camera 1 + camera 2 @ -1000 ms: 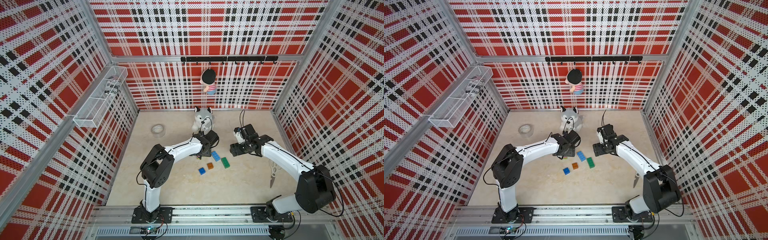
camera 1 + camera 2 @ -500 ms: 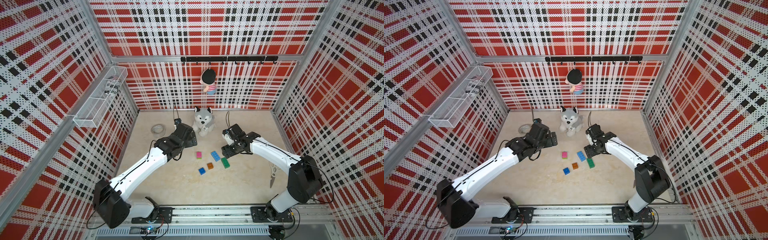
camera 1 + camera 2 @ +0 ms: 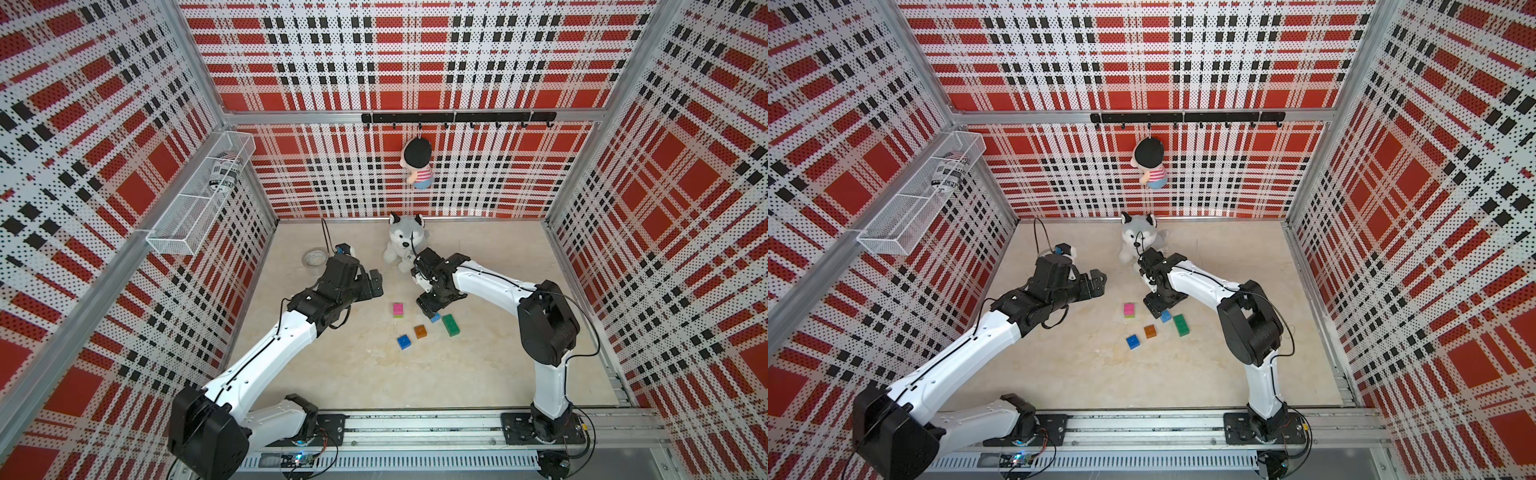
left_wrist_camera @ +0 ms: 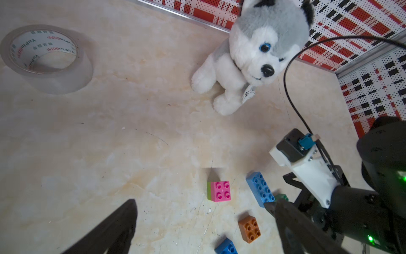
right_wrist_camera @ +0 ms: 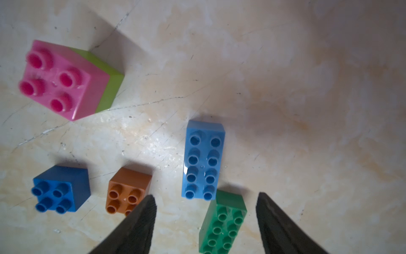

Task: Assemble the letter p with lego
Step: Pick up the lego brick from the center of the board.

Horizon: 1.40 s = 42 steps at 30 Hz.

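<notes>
Marbled surface (image 5: 307,88): light blue brick (image 5: 223,222) is beneath spread right jaws; spread left jaws farther off.

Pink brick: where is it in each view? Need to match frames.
Top view: pink brick mid-table, nearer the camera than the husky.
Top view: pink brick, same spot.
Left wrist: pink brick between husky and orange brick.
Right wrist: pink brick beyond the dark blue brick.
Shared landmark: orange brick, in all four.
</notes>
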Motion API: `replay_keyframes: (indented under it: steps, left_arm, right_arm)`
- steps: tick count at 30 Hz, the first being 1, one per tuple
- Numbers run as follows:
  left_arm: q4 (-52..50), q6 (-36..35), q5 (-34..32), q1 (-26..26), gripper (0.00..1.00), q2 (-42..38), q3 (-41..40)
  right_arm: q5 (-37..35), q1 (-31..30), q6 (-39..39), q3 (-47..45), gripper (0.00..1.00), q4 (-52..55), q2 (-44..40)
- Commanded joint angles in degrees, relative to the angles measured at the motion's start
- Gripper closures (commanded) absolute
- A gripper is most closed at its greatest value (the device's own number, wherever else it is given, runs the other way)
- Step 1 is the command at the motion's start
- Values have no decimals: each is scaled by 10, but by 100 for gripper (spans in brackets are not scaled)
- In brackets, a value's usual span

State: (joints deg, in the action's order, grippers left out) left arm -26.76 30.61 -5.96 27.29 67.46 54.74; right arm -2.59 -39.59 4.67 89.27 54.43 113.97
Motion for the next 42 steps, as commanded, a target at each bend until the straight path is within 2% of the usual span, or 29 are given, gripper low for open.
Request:
replay_keyframes:
  steps: [1,8,21,42]
  left_arm:
    - [38,-10,19,0,2,-8,-11]
    - [40,-8,16,1,2,-13,-17]
    - [44,-11,4,8,1,-9,-22]
    - [46,-10,-1,13,2,0,-22]
  right_arm:
    - [0,-3,-18,21,25,24,17]
    - [14,-3,-24,37,29,15,45]
    - [6,-3,19,37,42,-28,62]
    - [-1,-8,44,5,51,-54,66]
